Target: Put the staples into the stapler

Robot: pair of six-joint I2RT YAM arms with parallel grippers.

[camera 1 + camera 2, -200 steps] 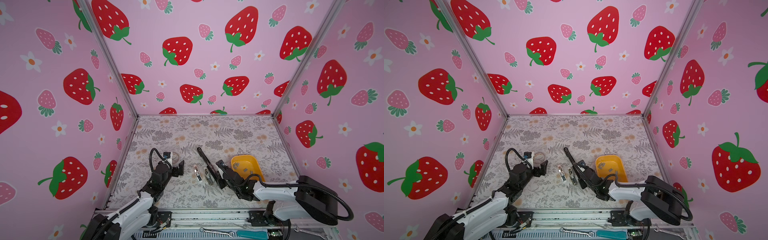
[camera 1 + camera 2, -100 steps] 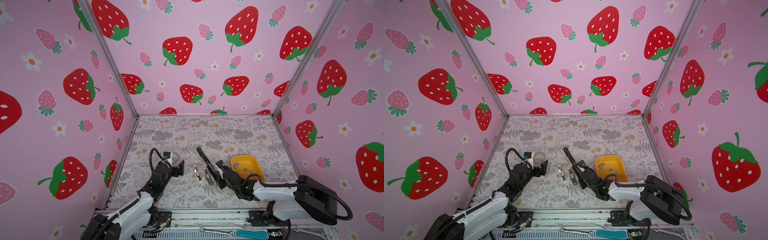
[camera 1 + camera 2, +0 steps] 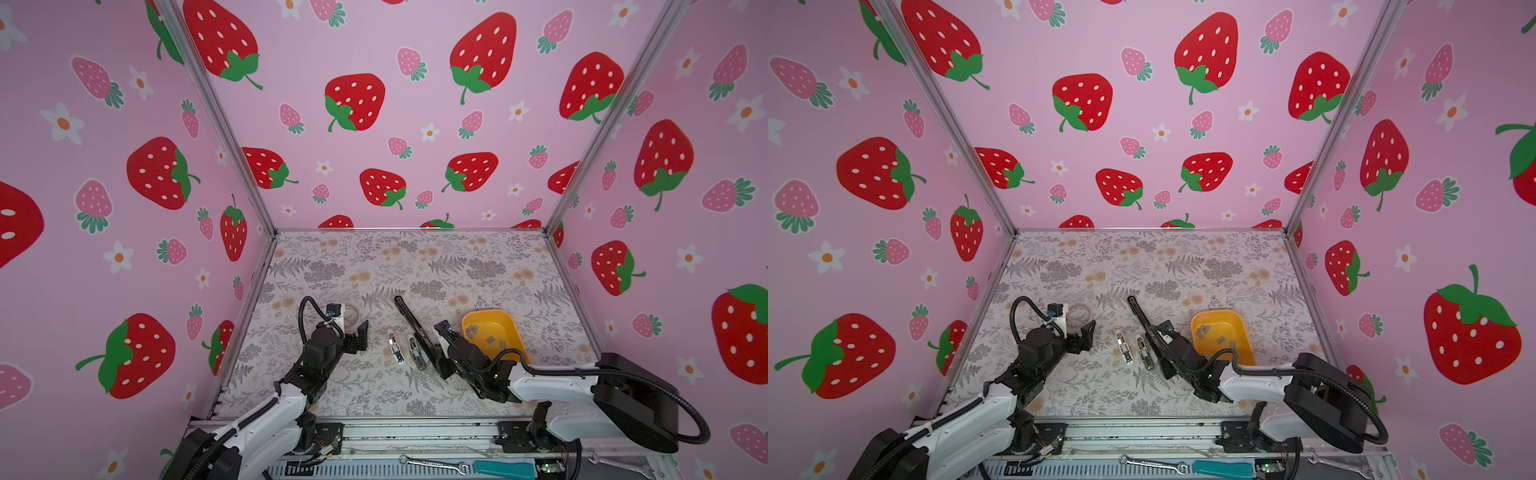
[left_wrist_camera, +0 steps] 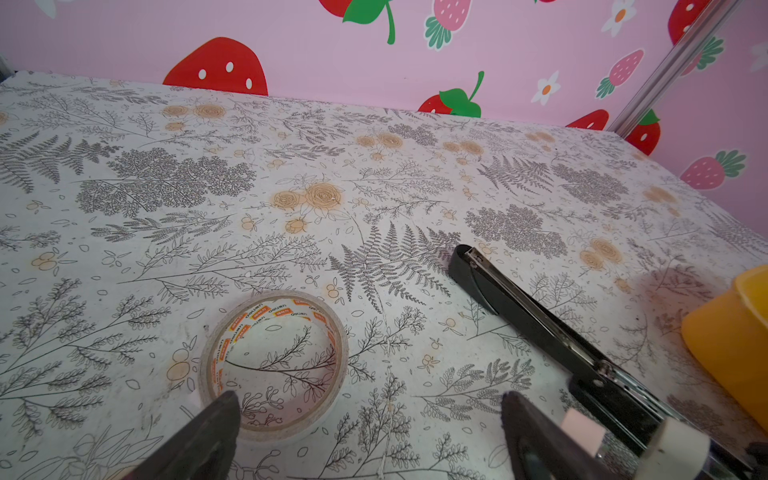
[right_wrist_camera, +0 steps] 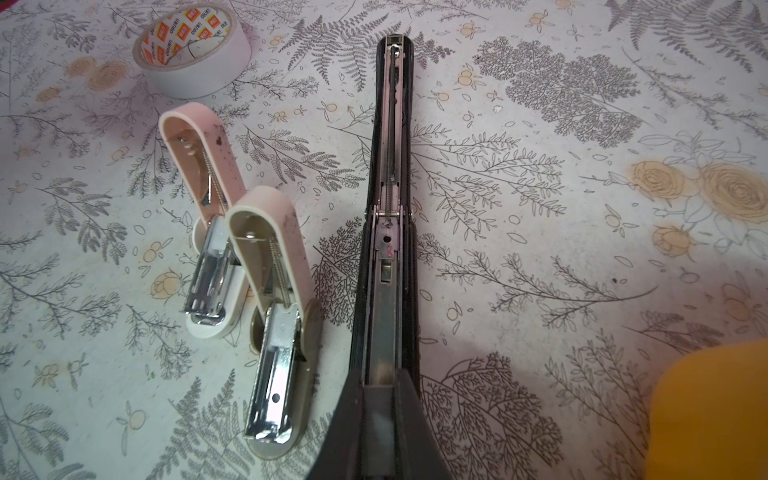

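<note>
right gripper (image 5: 381, 380) closed at the stapler's (image 5: 390, 145) 6 o'clock end, left gripper (image 4: 370, 401) open and empty. if i pull crooked, it hits the small staplers (image 5: 266, 232) at 9 o'clock.

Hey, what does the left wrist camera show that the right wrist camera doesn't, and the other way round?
Only the left wrist view: the strawberry wall and the left gripper, its fingers wide open and empty.
Only the right wrist view: the pink stapler and beige stapler whole, hinged open side by side, and the right gripper closed on the black stapler's near end.
Both: the black stapler opened flat, the tape roll, a corner of the yellow tray.
</note>
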